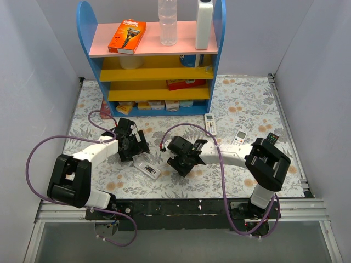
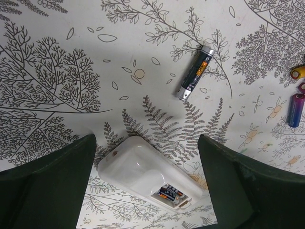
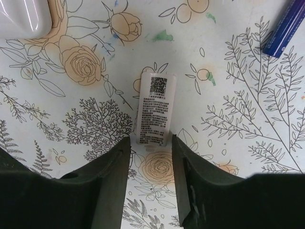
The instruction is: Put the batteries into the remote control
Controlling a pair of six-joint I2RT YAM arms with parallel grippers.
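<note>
Remote control (image 2: 138, 169) glossy white, rounded, between wide left pincer (image 2: 147, 140); right pincer (image 3: 150, 139) narrow.

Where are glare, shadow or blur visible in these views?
Left wrist: soft glare on the remote control, dark battery sharp, left gripper's fingers nearly black. Right wrist: strong glare on the white object in the top-left corner; print on the labelled cover slightly soft. Top external: even light.
</note>
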